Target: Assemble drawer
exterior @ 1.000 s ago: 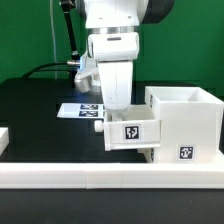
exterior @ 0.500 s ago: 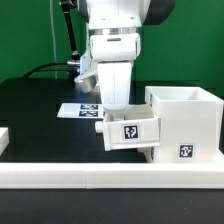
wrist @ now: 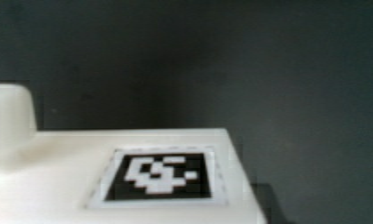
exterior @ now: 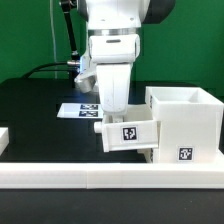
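Here the arm stands over a small drawer tray (exterior: 130,132) that sits partly inside the upper opening of the tall housing (exterior: 185,125), its tagged front face jutting toward the exterior view's left. A second tray (exterior: 148,155) appears to lie below it, only its edge showing. The claw (exterior: 113,112) is down at the tray's outer end, but its fingers are hidden behind the tray wall and the arm's own body, so I cannot tell how wide it is or whether it grips the tray or merely presses on it. The wrist view shows only a white surface carrying a tag (wrist: 160,176) and a blurred white shape beside it, which settles nothing.

The step in hand looks like seating the tray. To do it well, the push should run straight along the housing's slot, level, with the tray kept square so it does not jam against the side walls.

Around it: the marker board (exterior: 82,110) lies flat on the black counter (exterior: 35,110) behind the arm, well clear. A long white rail (exterior: 60,178) runs along the near edge, close under the housing, and would block any sliding of the housing that way.
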`<action>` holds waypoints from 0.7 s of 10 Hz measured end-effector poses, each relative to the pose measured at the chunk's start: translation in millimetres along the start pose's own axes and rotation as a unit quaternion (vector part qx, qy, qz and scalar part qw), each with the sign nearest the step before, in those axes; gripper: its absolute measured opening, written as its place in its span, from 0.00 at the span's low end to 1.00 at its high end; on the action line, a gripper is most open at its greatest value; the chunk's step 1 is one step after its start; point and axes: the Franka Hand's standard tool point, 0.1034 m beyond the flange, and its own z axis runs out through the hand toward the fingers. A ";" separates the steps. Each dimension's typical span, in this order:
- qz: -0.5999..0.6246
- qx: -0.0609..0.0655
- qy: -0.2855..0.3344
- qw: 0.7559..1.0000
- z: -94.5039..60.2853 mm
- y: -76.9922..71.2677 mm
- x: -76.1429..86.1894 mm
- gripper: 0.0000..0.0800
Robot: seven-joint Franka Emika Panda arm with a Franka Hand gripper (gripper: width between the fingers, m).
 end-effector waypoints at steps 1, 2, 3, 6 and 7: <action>0.002 0.002 -0.001 1.000 -0.9 0.4 -2.5 0.05; 0.001 0.012 -0.003 1.000 -1.2 -0.9 -4.0 0.05; 0.000 0.011 -0.003 1.000 -1.1 -1.0 -2.3 0.05; -0.008 0.010 -0.001 1.000 0.0 -1.5 6.6 0.05; -0.011 0.008 -0.001 1.000 -0.1 -0.9 6.9 0.05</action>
